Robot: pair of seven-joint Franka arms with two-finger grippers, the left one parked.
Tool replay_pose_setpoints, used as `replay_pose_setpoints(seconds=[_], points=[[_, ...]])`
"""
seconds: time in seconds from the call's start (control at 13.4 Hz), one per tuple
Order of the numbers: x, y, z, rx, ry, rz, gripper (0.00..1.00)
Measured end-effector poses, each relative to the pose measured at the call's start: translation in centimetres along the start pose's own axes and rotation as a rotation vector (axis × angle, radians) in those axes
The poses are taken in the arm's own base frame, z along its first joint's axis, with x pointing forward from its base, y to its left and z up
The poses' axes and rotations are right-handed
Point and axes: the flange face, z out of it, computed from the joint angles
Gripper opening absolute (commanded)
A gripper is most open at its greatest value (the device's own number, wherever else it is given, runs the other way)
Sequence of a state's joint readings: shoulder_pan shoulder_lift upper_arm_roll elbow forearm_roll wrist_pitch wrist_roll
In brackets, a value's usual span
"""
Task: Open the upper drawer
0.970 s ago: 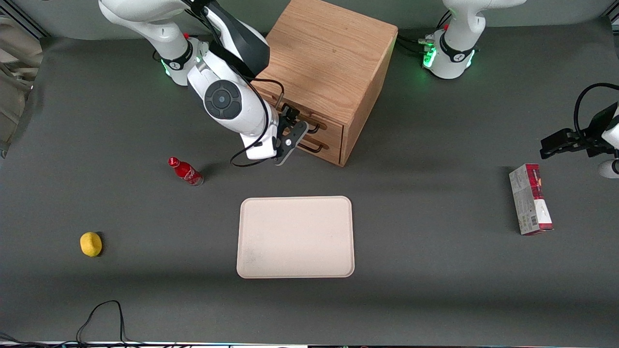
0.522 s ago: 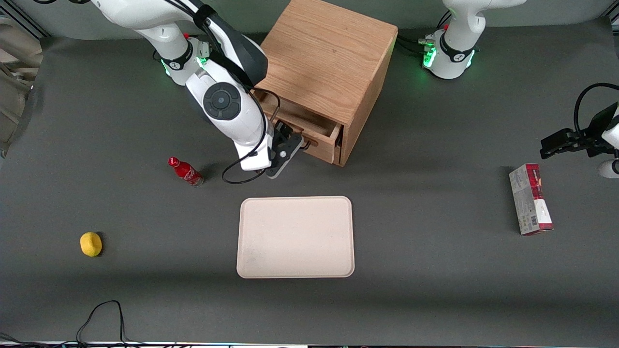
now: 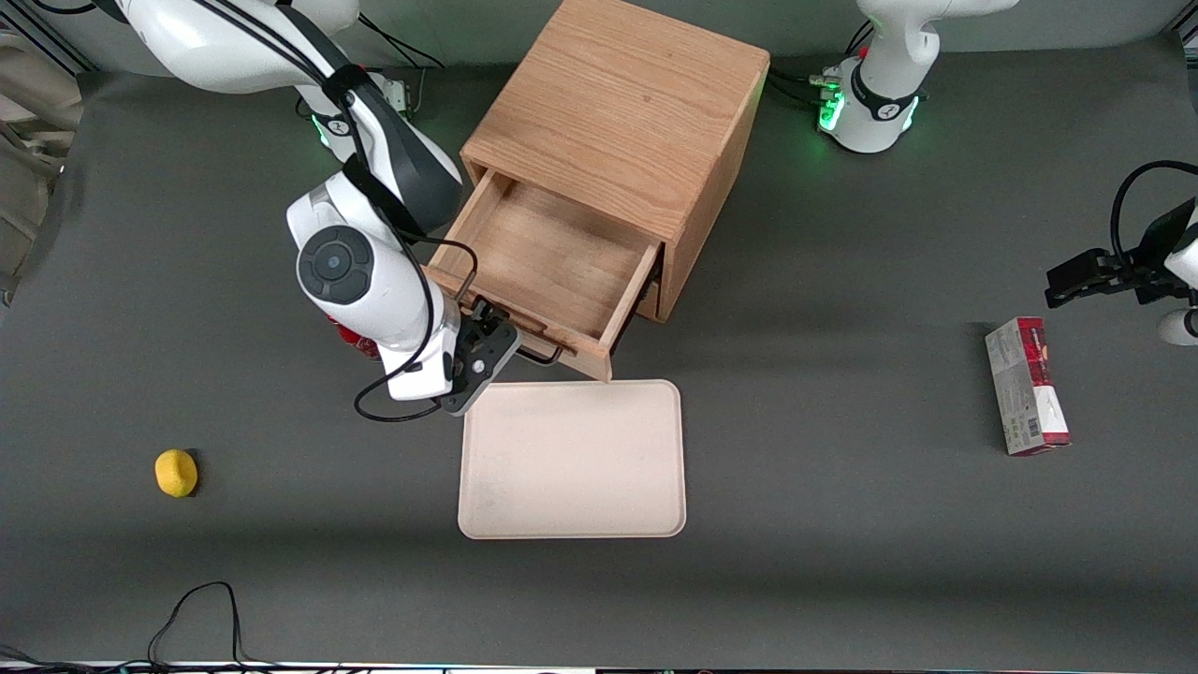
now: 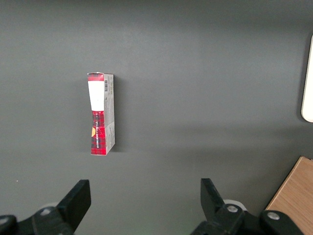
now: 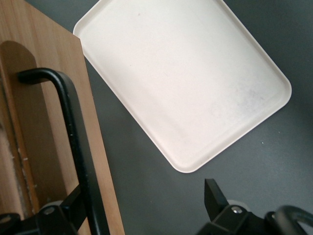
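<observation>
The light oak cabinet (image 3: 627, 103) stands at the back of the table. Its upper drawer (image 3: 629, 290) is pulled far out toward the front camera and its inside is bare wood. The thin black bar handle (image 3: 535, 354) runs along the drawer's front panel (image 5: 44, 98). My right gripper (image 3: 487, 342) is at the handle's end nearer the working arm. In the right wrist view the gripper (image 5: 144, 196) is open, with one finger (image 5: 73, 208) right beside the handle bar (image 5: 73, 132) and the other finger (image 5: 215, 193) well apart over the table.
A cream tray (image 3: 571, 459) lies just in front of the open drawer, also in the right wrist view (image 5: 186, 83). A red bottle (image 3: 348, 337) is mostly hidden by the arm. A yellow fruit (image 3: 176, 472) lies toward the working arm's end. A red box (image 3: 1026, 386) lies toward the parked arm's end.
The upper drawer has gone from shut to pulled far out. My gripper moved with the handle toward the front camera and the tray.
</observation>
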State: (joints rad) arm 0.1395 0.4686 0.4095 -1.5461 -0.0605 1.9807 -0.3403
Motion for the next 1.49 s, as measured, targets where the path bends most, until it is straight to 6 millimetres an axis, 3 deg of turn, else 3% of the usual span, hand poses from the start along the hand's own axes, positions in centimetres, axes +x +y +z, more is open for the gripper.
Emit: replay_pose_setpoints(seconds=[0.22,0.52,0.9,1.04,1.27,1.49], points=[[0.2,1.3,-0.7,0.009,-0.02,-0.027,1.0],[-0.4,5.0,-1.1,-0.01,-0.013,-0.063,1.0],[-0.5,6.7,-3.0,-0.025,-0.007,-0.031,1.0],[-1.5,7.7,-5.5,-0.038,-0.019,0.078,1.0],[-3.8,8.6,-10.9,-0.067,0.001,0.318,1.0],[-9.0,11.1,-16.2,-0.031,0.023,0.694,1.0]])
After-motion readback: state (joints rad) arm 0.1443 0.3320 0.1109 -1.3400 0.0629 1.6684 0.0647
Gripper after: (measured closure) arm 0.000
